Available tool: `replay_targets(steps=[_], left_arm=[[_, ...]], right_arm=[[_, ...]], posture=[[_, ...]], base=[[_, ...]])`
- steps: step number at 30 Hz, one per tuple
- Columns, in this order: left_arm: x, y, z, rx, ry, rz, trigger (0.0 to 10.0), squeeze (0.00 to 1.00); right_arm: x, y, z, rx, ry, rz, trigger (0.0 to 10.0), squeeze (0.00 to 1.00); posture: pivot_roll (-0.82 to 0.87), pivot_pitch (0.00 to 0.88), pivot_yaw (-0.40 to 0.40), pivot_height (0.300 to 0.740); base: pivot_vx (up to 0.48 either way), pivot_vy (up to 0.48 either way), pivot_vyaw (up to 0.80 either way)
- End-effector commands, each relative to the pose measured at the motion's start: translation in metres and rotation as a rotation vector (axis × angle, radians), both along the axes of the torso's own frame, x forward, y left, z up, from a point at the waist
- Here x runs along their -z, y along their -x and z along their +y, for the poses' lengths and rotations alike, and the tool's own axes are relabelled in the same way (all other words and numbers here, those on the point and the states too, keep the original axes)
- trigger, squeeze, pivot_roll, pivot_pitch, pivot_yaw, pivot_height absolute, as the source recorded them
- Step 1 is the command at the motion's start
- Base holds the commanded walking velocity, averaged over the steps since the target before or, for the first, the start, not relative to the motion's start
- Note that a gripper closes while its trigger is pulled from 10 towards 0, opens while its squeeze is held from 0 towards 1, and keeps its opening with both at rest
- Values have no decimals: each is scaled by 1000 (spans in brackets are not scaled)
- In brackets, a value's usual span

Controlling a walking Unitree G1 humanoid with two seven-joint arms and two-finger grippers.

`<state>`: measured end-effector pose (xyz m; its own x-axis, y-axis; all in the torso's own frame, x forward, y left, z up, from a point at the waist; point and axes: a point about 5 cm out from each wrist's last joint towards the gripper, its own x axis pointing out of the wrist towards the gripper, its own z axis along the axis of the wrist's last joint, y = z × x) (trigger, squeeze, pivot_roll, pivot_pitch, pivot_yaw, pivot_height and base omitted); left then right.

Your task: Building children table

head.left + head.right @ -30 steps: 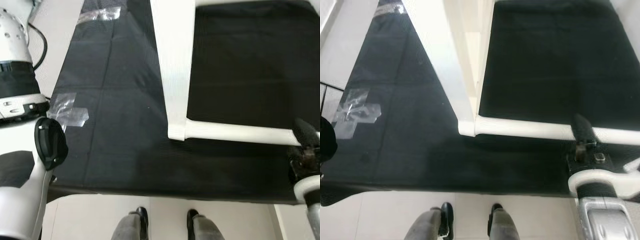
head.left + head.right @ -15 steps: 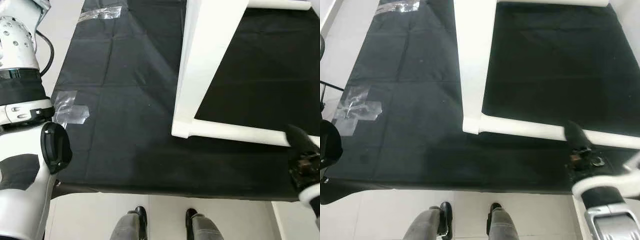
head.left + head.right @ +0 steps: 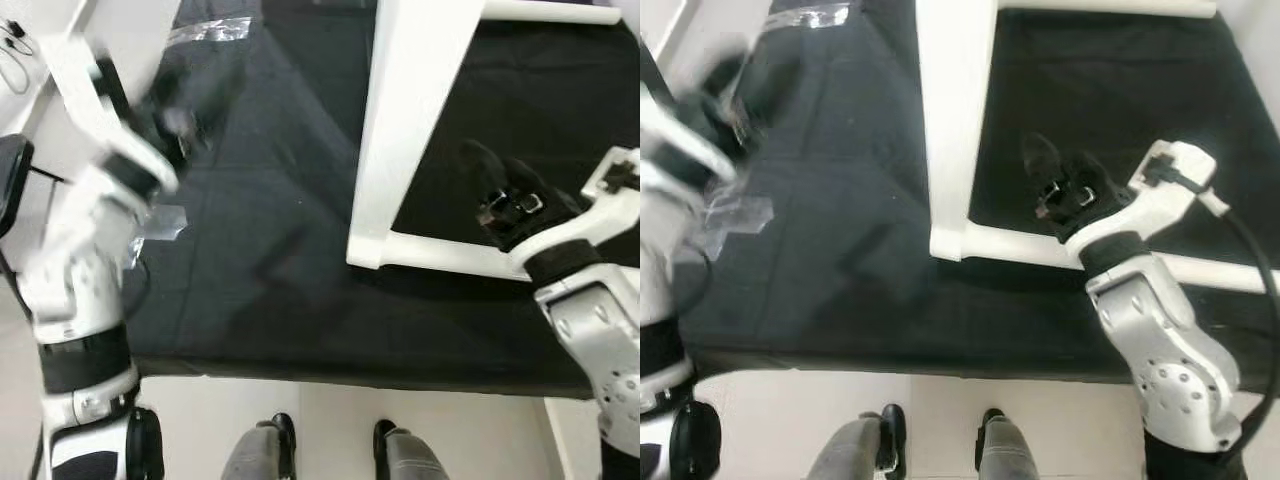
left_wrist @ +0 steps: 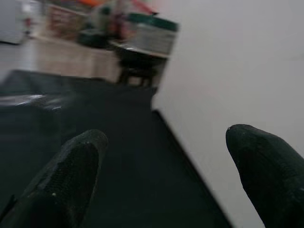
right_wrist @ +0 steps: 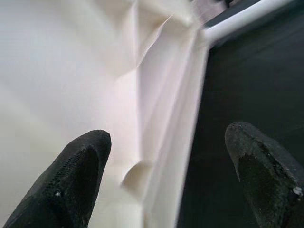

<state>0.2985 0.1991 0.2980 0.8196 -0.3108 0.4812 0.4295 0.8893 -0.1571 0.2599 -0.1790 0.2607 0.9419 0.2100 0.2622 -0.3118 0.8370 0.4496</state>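
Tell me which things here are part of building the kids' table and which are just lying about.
Part of the job:
- white table frame
- right claw, open, reaching toward the frame
- left claw, open, raised over the mat

Just lying about:
- black mat under the frame
- clear tape on the mat's edge
- cable

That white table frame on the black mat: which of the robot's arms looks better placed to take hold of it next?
Probably the right. The right gripper is open, fingers pointing at the white frame beside its corner. The left gripper is over the black mat, farther away.
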Motion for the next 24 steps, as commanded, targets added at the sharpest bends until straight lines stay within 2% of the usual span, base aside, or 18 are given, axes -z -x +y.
replay_targets(steps=[1,3,6,7,9,15,24], left_arm=[[-2,8,2,-23,-8,-18,10000,0],[23,22,2,-60,-21,56,10000,0],[63,44,-16,0,-7,171,10000,0],[63,44,-16,0,-7,171,10000,0],[79,53,-33,69,13,221,10000,0],[93,58,-50,131,88,285,10000,0],[101,62,-62,196,59,305,10000,0]], right_arm=[[6,-2,1,1,8,9,10000,0],[12,-15,5,13,47,7,10000,0],[22,-34,16,27,130,9,10000,0],[22,-34,16,27,130,9,10000,0],[26,-40,20,29,161,14,10000,0],[30,-45,26,7,195,-3,10000,0],[46,-52,17,93,304,13,10000,0]], posture=[[3,236,22,740],[18,224,20,740],[30,202,20,740],[30,202,20,740],[31,195,14,740],[20,180,13,740],[12,173,11,740]], base=[[0,0,0],[0,0,0],[0,-252,0],[0,-465,0],[0,-469,0],[0,-469,0],[0,-469,0]])
